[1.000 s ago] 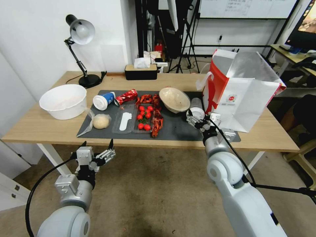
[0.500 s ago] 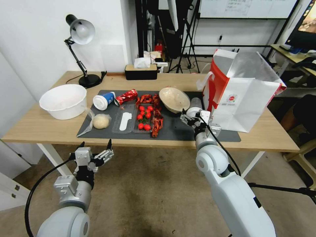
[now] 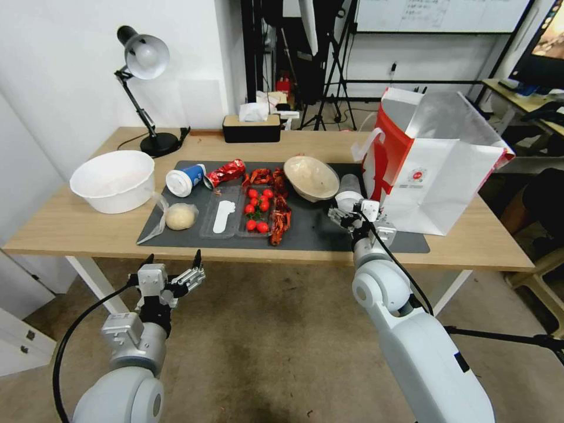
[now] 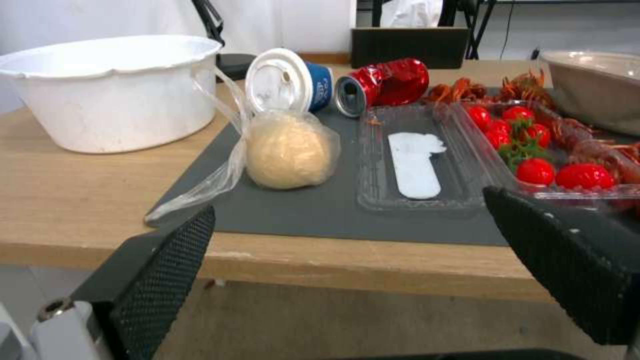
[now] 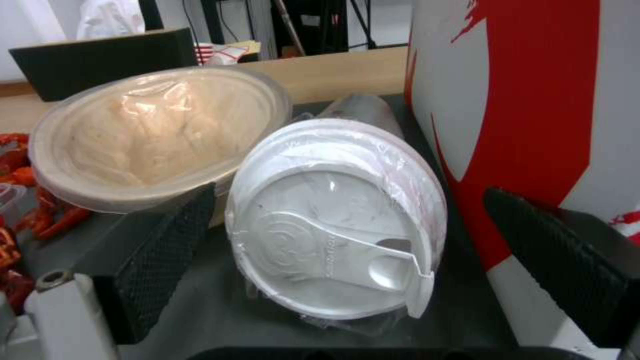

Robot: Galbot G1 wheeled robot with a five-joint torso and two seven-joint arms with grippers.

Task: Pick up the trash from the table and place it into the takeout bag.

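Observation:
A clear white-lidded cup [image 3: 349, 194] lies on its side on the table's [image 3: 76, 226] dark mat, squeezed between the beige bowl [image 3: 311, 176] and the takeout bag [image 3: 435, 170]. My right gripper [image 3: 351, 211] is open at the cup's lid end. In the right wrist view the lid [image 5: 333, 220] sits between the two fingers [image 5: 167, 260], with bowl [image 5: 153, 135] and bag [image 5: 520, 100] on either side. A blue-and-white cup [image 3: 185, 178], a crushed red can [image 3: 226, 172] and a bagged dough ball [image 3: 180, 216] lie at the mat's left. My left gripper [image 3: 173, 270] hangs open in front of the table's front edge.
A white tub [image 3: 113, 179] stands left of the mat, with a desk lamp [image 3: 144, 59] and a black tissue box [image 3: 251, 128] behind. Clear trays with tomatoes [image 3: 257, 208] and red crayfish shells [image 3: 281, 214] fill the mat's middle. The left wrist view shows the dough ball [image 4: 288, 150] and tub [image 4: 110, 90].
My right gripper has moved down a little and slightly sideways, staying at the lidded cup. The left arm has barely shifted.

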